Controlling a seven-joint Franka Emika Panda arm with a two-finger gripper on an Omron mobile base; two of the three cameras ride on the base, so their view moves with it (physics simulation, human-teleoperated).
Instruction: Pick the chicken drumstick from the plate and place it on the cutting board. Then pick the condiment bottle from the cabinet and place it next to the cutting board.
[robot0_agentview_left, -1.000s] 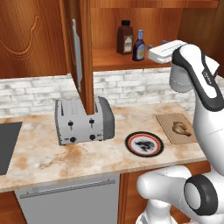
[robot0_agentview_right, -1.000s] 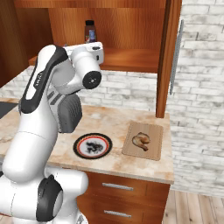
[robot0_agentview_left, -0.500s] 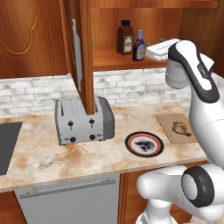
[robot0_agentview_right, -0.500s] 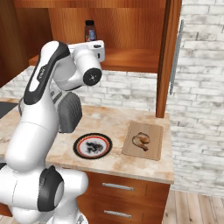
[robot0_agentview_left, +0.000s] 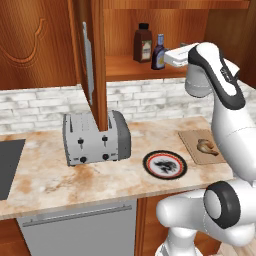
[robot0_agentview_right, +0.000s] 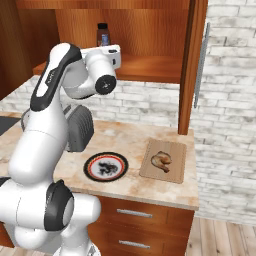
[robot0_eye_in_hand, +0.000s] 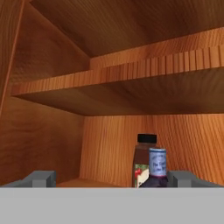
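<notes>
A simulated kitchen: a pale marbled worktop (robot0_agentview_left: 50, 180) runs below a white brick backsplash, with reddish-brown wood fronts above and below.

On the worktop, a silver toaster (robot0_agentview_left: 95, 137) stands toward the left in the left base view. The plate (robot0_agentview_left: 165, 164) lies near the front edge, bare of food. Just to its right, apart from it, the board (robot0_agentview_left: 200, 147) lies flat, and the drumstick (robot0_agentview_left: 207, 146) rests on it. From the right base view the same order holds: plate (robot0_agentview_right: 105, 167), then board (robot0_agentview_right: 165, 160) with the drumstick (robot0_agentview_right: 161, 160) on its middle.

Above, the cabinet (robot0_agentview_left: 125, 70) stands with its plank door (robot0_agentview_left: 95, 60) swung out edge-on over the toaster. On the inner shelf (robot0_agentview_left: 135, 72) two bottles stand close together: a taller brown bottle (robot0_agentview_left: 143, 43) with a black cap, and just right of it the condiment bottle (robot0_agentview_left: 159, 52), dark with a blue neck.

The arm reaches up to shelf height, its white hand level with the bottles and just right of the condiment bottle. In the hand view the gripper (robot0_eye_in_hand: 111, 179) is spread wide and holds nothing. The condiment bottle (robot0_eye_in_hand: 157, 168) stands between the fingertips, nearer the right one (robot0_eye_in_hand: 181, 178), farther in on the shelf, with the brown bottle (robot0_eye_in_hand: 143, 159) directly behind it.
</notes>
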